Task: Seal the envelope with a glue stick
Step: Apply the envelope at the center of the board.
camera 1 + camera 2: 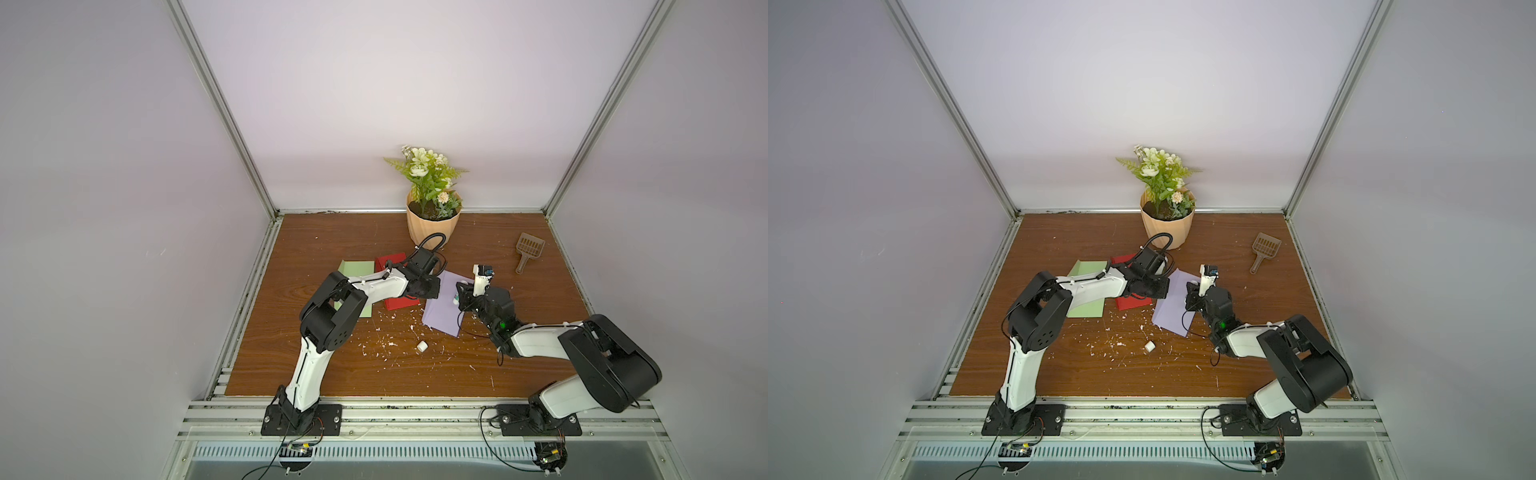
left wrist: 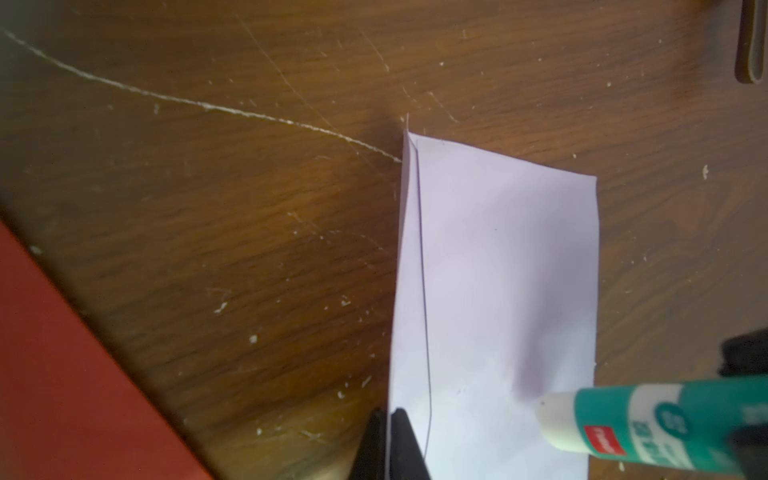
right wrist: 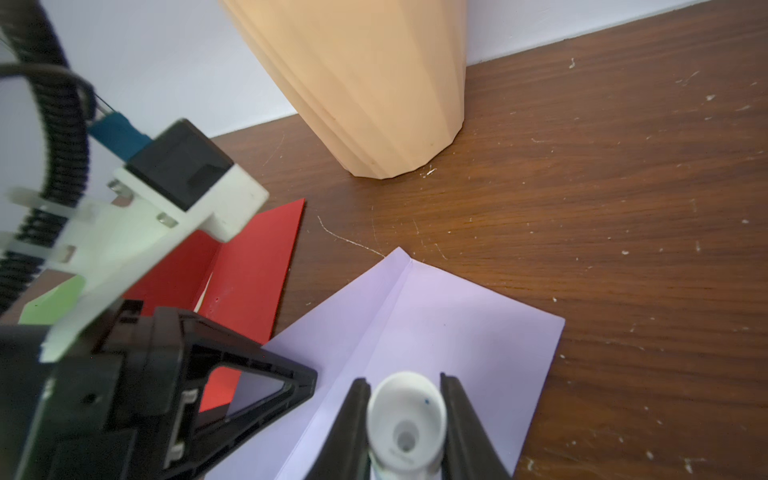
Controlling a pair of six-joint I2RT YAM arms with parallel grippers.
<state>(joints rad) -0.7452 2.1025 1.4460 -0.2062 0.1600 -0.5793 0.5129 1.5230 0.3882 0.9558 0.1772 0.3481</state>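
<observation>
Green glue stick [image 3: 405,415] in right pincer [image 3: 404,379]

Left arm [image 1: 309,365]: base at 7 o'clock of table, elbow raised and bent, forearm running toward 2 o'clock.
Left gripper [image 2: 388,419]: low near table centre, jaws closed on edge of envelope [image 2: 498,270].
Right arm [image 1: 573,395]: base at 5 o'clock, elbow high, forearm running toward 10 o'clock.
Right gripper [image 3: 404,379]: jaws clamped either side of glue stick [image 3: 405,424].
Grippers near each other, not touching.

Glue stick [image 2: 648,424] label blurred, body cut off at edge.
</observation>
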